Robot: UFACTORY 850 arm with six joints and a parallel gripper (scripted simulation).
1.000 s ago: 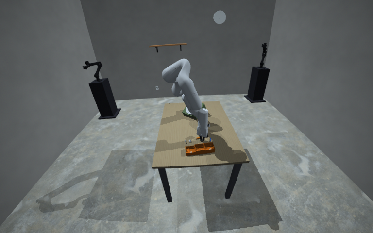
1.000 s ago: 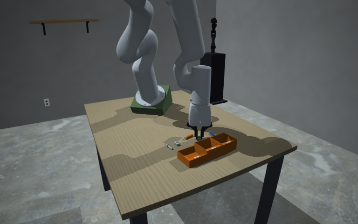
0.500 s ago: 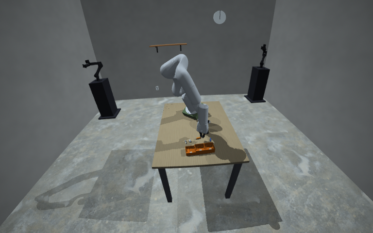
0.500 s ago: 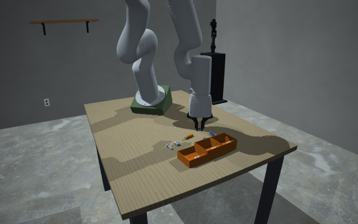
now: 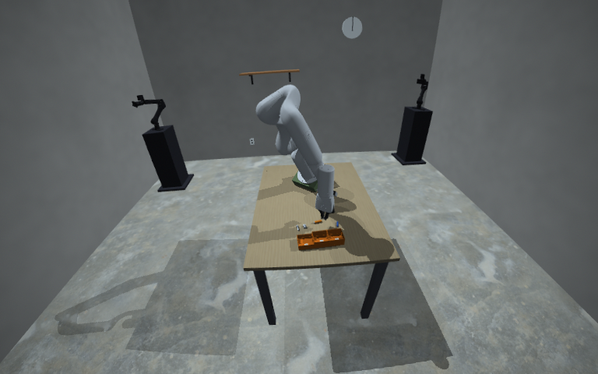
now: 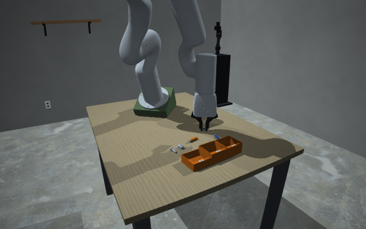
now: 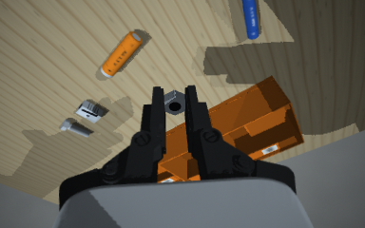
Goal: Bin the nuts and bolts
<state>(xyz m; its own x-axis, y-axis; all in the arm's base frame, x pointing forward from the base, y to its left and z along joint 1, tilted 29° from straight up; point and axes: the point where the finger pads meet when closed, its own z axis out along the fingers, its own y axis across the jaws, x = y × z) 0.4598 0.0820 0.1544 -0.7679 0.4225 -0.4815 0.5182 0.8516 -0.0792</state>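
My gripper [image 7: 174, 101] [image 6: 203, 129] [image 5: 325, 216] is shut on a small grey nut [image 7: 174, 105] and holds it above the table, just behind the orange three-compartment bin [image 7: 273, 95] [image 6: 205, 163] [image 5: 319, 244]. The bin's labels are too small to read. A silver bolt [image 7: 75, 127] [image 6: 173, 150] and a small ribbed silver piece [image 7: 91, 110] [image 6: 181, 146] lie on the table to the left of the bin.
An orange battery [image 7: 121, 53] [image 6: 193, 139] lies behind the bin's left end. A blue battery [image 7: 250, 18] [image 6: 216, 136] lies behind its right end. The arm's green base [image 6: 167, 108] stands at the back of the wooden table [image 6: 148, 175].
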